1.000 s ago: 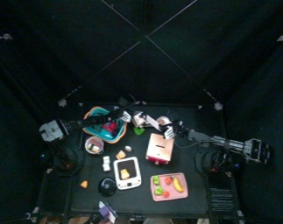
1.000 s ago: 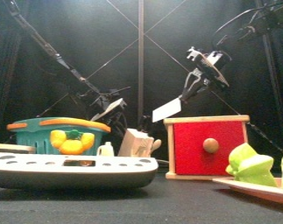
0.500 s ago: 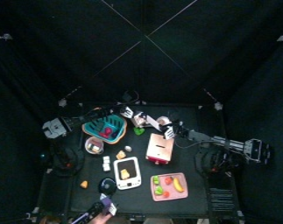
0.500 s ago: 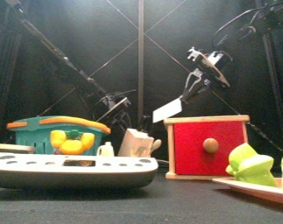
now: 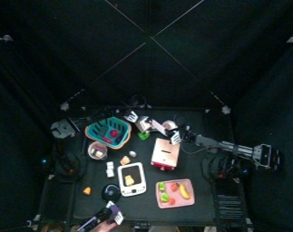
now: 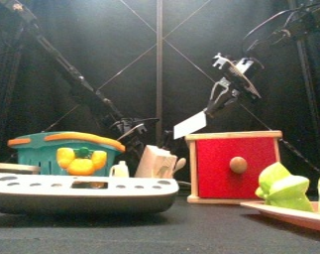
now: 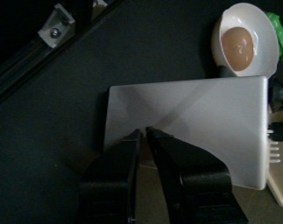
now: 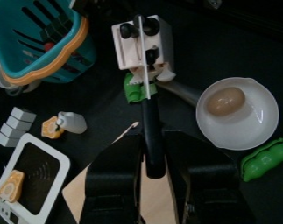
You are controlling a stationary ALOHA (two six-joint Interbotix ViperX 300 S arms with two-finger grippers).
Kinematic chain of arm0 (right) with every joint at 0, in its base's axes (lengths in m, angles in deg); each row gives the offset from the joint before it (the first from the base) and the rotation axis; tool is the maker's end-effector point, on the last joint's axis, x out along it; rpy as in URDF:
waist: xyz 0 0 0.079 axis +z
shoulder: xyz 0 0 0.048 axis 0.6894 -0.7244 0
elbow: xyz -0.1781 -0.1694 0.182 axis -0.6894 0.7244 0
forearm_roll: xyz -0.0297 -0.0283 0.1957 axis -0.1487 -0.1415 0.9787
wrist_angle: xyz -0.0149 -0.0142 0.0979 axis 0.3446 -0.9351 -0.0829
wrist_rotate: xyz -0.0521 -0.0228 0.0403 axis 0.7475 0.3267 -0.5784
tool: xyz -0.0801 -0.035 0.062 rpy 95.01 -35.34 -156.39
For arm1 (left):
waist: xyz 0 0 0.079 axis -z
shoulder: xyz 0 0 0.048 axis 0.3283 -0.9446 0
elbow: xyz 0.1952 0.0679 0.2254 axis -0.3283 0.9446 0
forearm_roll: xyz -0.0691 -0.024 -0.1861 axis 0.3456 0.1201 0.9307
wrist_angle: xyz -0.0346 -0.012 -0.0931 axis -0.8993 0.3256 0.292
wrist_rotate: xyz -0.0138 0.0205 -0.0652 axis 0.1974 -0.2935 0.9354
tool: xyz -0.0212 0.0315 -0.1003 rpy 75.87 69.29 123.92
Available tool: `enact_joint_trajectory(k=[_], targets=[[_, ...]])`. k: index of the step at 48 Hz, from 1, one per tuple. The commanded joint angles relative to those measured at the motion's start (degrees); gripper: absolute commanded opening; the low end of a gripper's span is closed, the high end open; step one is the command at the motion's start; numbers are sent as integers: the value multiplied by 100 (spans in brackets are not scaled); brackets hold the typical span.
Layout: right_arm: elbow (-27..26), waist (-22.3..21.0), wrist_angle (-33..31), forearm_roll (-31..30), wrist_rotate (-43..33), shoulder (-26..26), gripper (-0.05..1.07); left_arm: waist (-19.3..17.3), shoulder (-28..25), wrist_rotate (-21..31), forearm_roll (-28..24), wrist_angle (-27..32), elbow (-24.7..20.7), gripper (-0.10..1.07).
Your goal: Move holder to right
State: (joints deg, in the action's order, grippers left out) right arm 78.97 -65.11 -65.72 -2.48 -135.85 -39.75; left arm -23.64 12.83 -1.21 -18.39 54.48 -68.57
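Note:
The teal holder (image 5: 109, 131) stands at the table's back left, with slatted sides, an orange rim (image 6: 65, 140) and fruit inside. It also shows in the right wrist view (image 8: 38, 44). My left gripper (image 5: 128, 119) hangs just right of the holder (image 6: 132, 127), apart from it. Its jaws (image 7: 144, 136) stand a narrow gap apart at the edge of a white flat piece (image 7: 202, 122). My right gripper (image 5: 170, 136) hangs part open above the red box (image 6: 219, 97).
A red wooden box (image 6: 235, 167) stands centre right. A white bowl with an egg (image 8: 231, 105) and a green pea pod (image 8: 266, 159) lie near it. At the front are a white tray (image 6: 83, 193) and a pink fruit tray (image 5: 175, 192).
My left gripper has moved right and slightly lower, away from the holder's side, and its jaws have narrowed. The holder and the right arm have not visibly moved.

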Motion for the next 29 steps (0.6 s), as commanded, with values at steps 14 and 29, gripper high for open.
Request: enact_joint_trajectory(k=[14, 29], targets=[[-62, 18, 26, -9, 18, 167, 54, 79, 44, 0, -88, 62, -202, 60], [-26, 44, 18, 18, 18, 360, 54, 114, 185, 9, -149, -299, -193, 60]])
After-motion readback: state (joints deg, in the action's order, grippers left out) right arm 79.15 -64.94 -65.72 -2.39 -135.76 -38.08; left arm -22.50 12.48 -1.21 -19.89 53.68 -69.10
